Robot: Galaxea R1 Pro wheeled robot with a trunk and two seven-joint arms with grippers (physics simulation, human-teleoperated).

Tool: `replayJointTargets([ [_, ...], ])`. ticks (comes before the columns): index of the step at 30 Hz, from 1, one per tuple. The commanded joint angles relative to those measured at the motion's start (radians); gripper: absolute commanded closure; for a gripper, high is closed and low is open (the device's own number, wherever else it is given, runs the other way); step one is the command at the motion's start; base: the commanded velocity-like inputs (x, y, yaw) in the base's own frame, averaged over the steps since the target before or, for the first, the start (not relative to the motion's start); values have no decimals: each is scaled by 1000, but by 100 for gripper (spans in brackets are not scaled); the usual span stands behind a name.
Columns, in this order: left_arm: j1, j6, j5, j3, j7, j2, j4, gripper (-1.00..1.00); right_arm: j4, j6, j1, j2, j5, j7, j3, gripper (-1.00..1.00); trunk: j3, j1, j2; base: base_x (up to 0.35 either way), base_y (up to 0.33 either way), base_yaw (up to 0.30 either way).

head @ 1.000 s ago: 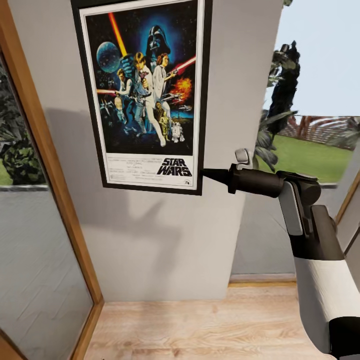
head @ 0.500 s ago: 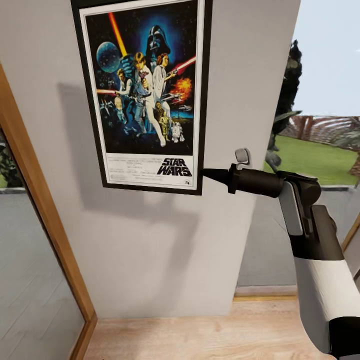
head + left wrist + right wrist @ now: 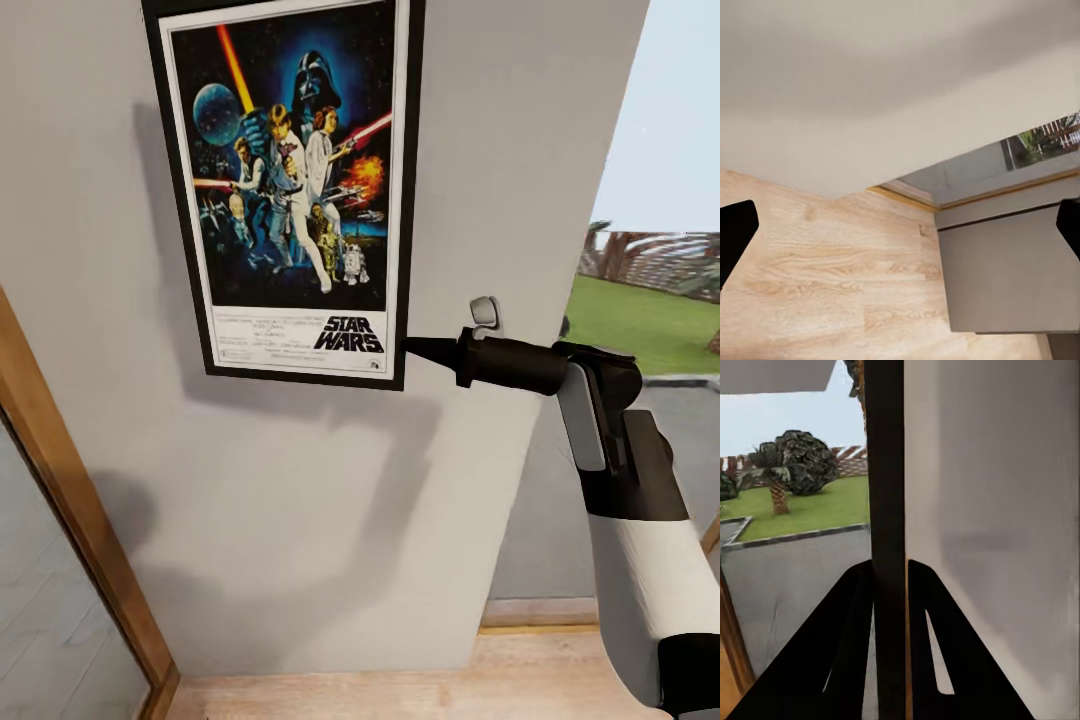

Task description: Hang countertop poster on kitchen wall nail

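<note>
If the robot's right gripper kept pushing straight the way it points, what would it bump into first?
Nothing new: the right gripper is already clamped on the poster edge, so it would just push the poster sideways along the grey wall, probably.

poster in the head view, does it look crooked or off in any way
Slightly. The poster is tilted a little, its lower edge sloping down toward the right gripper, which pinches its lower right corner. It is held in front of the grey wall. No damage visible.

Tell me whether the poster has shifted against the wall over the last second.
Yes. The poster, clamped at its lower right edge by the right gripper, sits further left of the wall's right edge than before. The view itself has moved, so the robot likely carried it along.
</note>
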Motion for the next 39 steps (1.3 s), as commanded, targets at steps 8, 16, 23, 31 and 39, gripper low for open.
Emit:
replayJointTargets([
  [8, 0, -10, 6, -9, 0, 0, 1, -100, 0, 7, -1, -1, -6, 0, 1, 100, -1, 1, -1, 84, 0, 0],
  [16, 0, -10, 6, -8, 0, 0, 0, -100, 0, 7, -1, -1, -6, 0, 1, 100, -1, 1, -1, 7, 0, 0],
  [23, 0, -10, 6, -9, 0, 0, 0, -100, 0, 7, -1, -1, -7, 0, 1, 100, 5, 1, -1, 0, 0, 0],
  [31, 0, -10, 6, -9, 0, 0, 1, -100, 0, 7, -1, -1, -7, 0, 1, 100, 18, 1, -1, 0, 0, 8],
  [39, 0, -10, 6, -9, 0, 0, 0, -100, 0, 7, -1, -1, -7, 0, 1, 100, 30, 1, -1, 0, 0, 52],
])
